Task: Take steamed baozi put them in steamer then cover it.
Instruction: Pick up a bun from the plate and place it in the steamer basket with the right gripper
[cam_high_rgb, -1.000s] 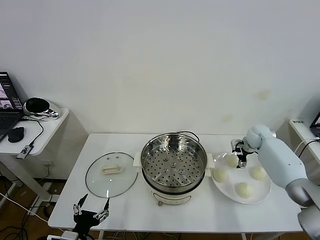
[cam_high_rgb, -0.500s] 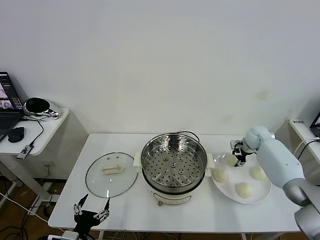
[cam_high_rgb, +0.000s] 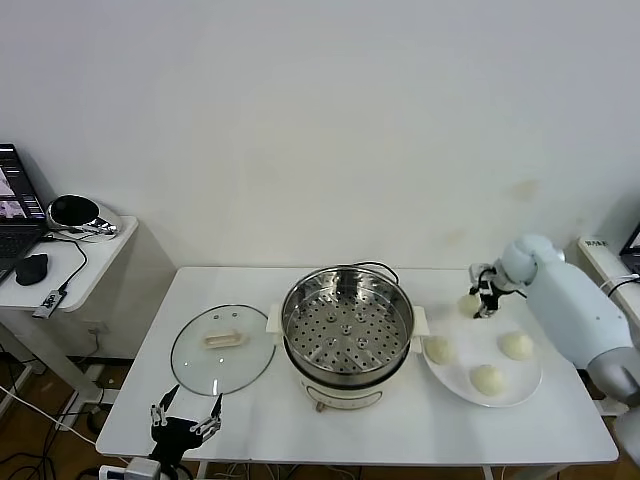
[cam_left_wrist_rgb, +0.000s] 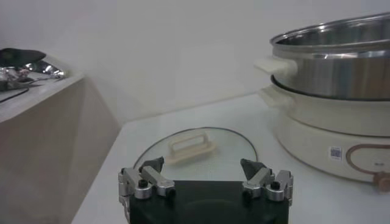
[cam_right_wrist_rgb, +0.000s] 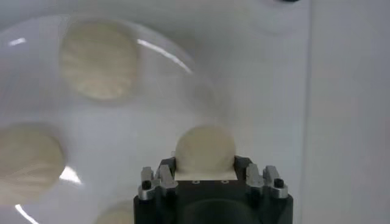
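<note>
One steamed baozi (cam_high_rgb: 468, 304) is pinched between the fingers of the right gripper (cam_high_rgb: 480, 303), lifted clear of the white plate (cam_high_rgb: 515, 392) above its back left rim; the right wrist view shows the bun (cam_right_wrist_rgb: 205, 150) wedged between the two fingers, with the plate (cam_right_wrist_rgb: 152, 85) below. Three more baozi (cam_high_rgb: 438, 350) (cam_high_rgb: 516, 345) (cam_high_rgb: 486, 379) lie on the plate, apart from one another. The plate sits just right of the steamer (cam_high_rgb: 347, 333), a shiny steel pot with a perforated tray, cream side handles and a white base (nothing lies on the tray). Left of the steamer, the cover (cam_high_rgb: 222, 349) lies flat on the white table (cam_high_rgb: 240, 420), its cream handle facing up. The left gripper (cam_high_rgb: 183, 421) hangs at the table's front edge, near the cover, its fingers spread and holding nothing; the left wrist view shows the cover (cam_left_wrist_rgb: 194, 150) beyond the fingertips (cam_left_wrist_rgb: 153, 165).
</note>
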